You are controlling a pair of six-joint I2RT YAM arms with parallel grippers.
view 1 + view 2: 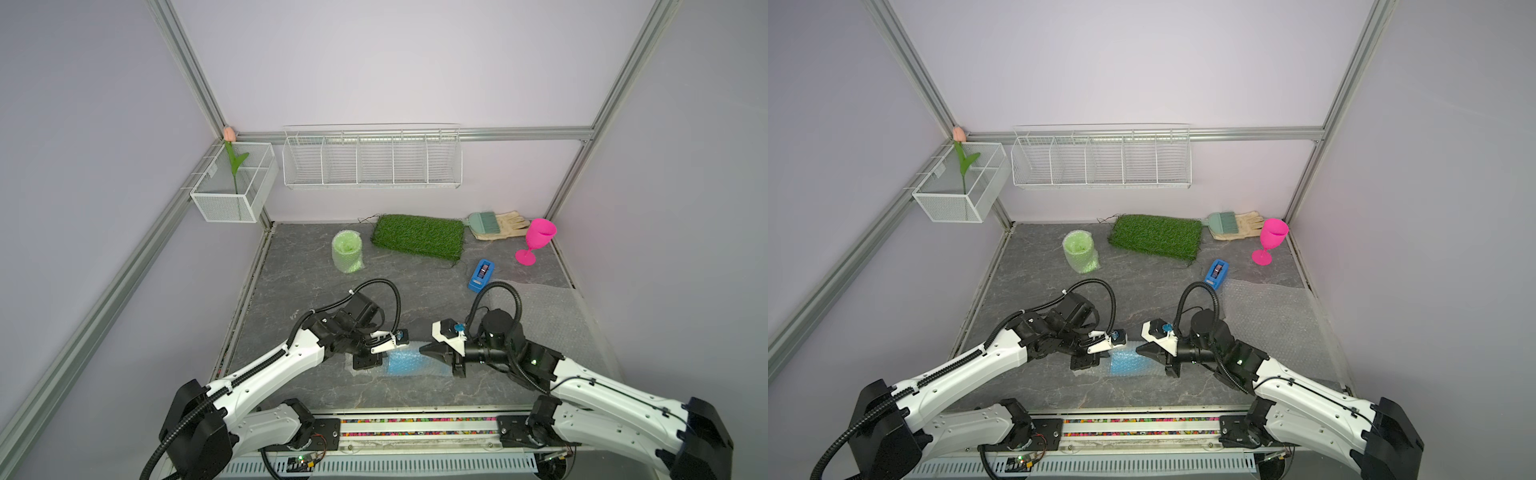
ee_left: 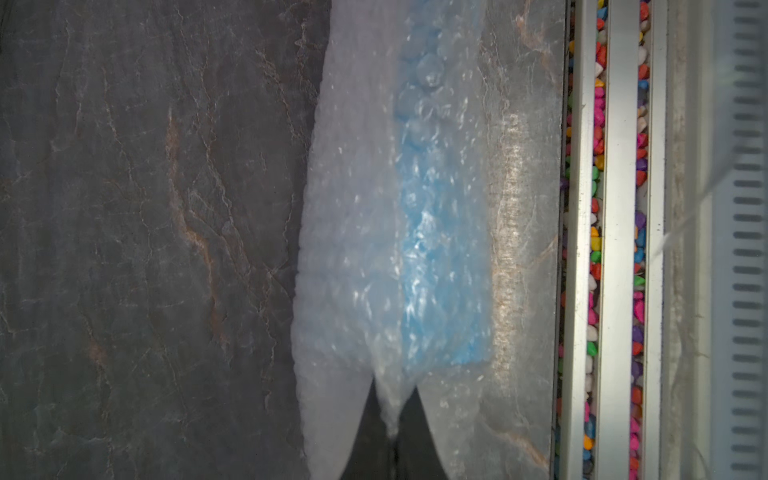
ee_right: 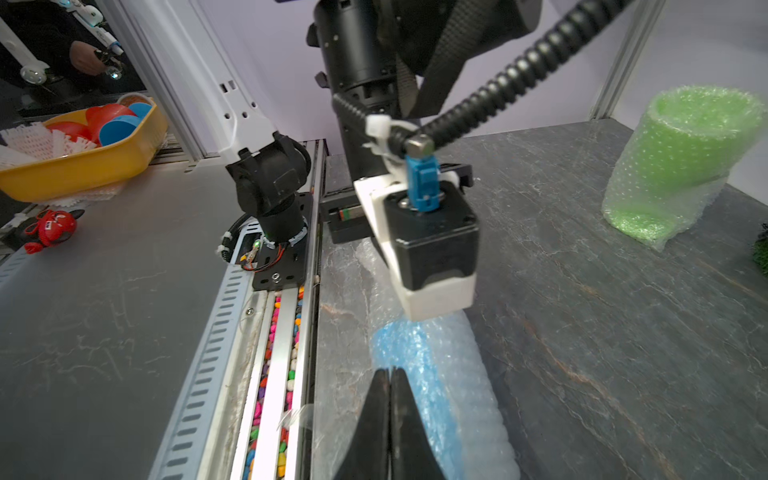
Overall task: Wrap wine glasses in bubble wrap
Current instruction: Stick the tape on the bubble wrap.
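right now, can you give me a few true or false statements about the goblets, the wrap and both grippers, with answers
1. The pink goblet stands upright and unwrapped. True.
2. The green goblet lies bare on the grass mat. False: it stands on the table, rolled in bubble wrap, apart from the mat.
3. The left gripper is shut on the bubble wrap around the blue goblet. True.
4. The right gripper holds the tape dispenser. False: the dispenser sits on the table; the gripper is shut at the blue goblet's bundle.
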